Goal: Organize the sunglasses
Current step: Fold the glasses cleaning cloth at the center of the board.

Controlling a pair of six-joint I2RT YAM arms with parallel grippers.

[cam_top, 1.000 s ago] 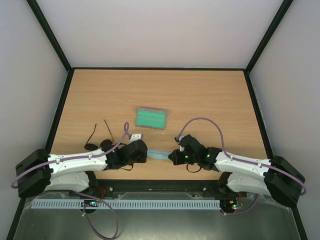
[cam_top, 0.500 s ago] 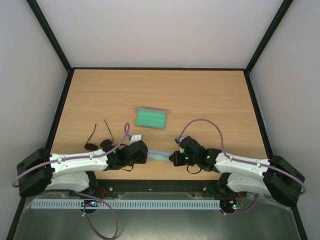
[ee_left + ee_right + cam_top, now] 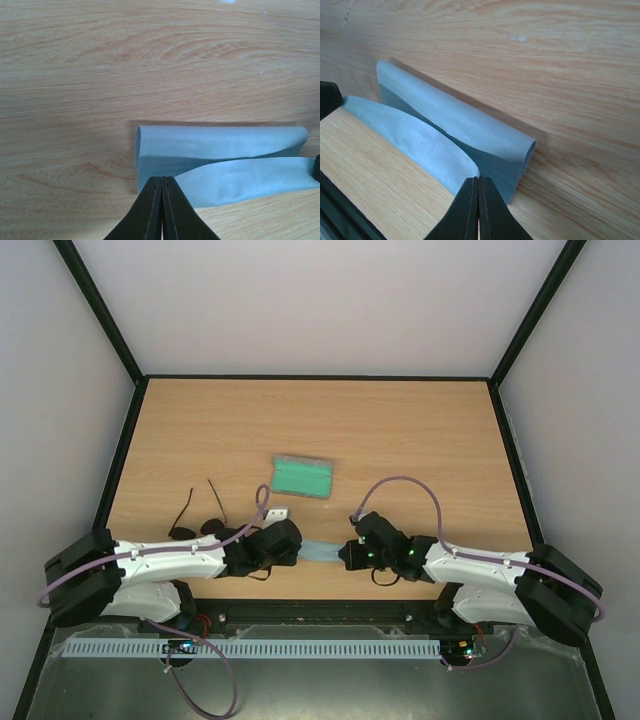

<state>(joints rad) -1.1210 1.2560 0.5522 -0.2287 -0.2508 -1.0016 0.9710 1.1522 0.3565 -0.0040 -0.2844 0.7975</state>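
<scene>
A light wooden tabletop [image 3: 400,430] is seen, bordered by a black frame [image 3: 320,377]. A grey case [image 3: 303,477] is set left of the middle, its green lining turned upward. The sunglasses [image 3: 181,533] are laid near the left edge, arms unfolded and pointed toward the far side, apart from the case. A blue-grey cloth [image 3: 320,550] is laid by the near edge, folded over on itself into a loose loop.

You can count one pair of sunglasses [image 3: 183,533], one case [image 3: 303,478], one cloth [image 3: 322,551], one table [image 3: 400,430] and two grippers: the left gripper [image 3: 161,178] and the right gripper [image 3: 478,179].
</scene>
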